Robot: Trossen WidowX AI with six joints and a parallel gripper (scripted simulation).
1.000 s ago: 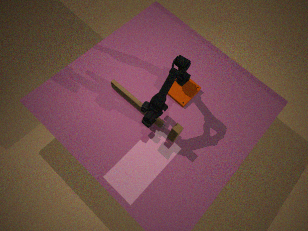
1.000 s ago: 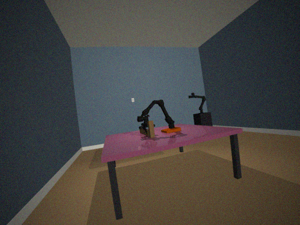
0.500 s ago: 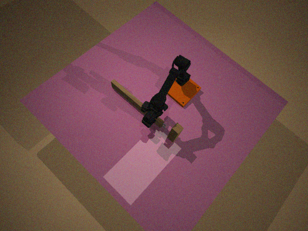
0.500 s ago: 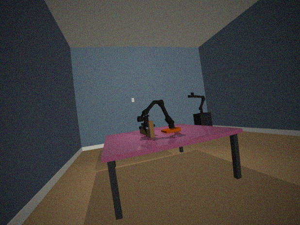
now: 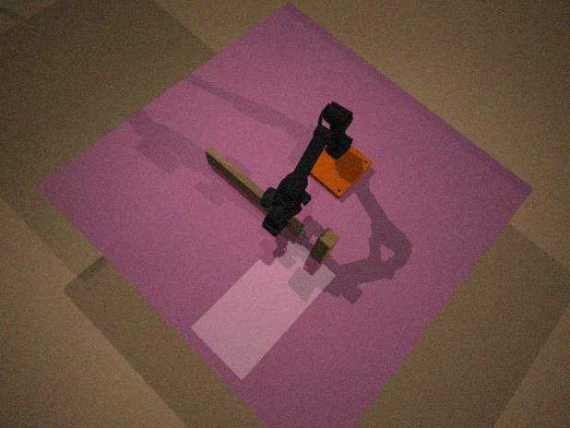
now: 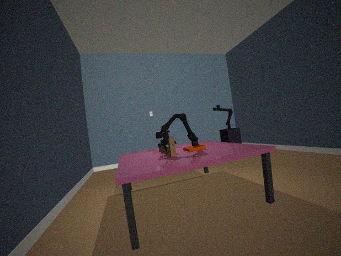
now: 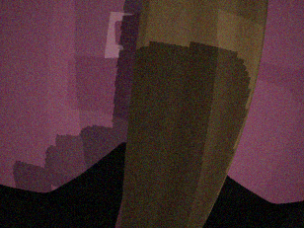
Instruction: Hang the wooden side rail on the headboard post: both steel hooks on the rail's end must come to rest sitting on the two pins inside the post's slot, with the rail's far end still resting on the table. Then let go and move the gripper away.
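The side rail point(image 5: 235, 176) is lying across the pink table point(image 5: 415, 138), its hooked end nearing the headboard post point(image 5: 325, 244); the gripper point(image 5: 277, 221) is clamping it, apparently mid-approach, needing alignment with the slot

arm point(image 6: 180, 121) on orange base point(image 6: 202, 147) | pink table point(image 6: 232, 154) | post point(image 6: 172, 147) upright

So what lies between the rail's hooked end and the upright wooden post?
In the top view, only a short stretch of pink table separates wooden side rail from headboard post.
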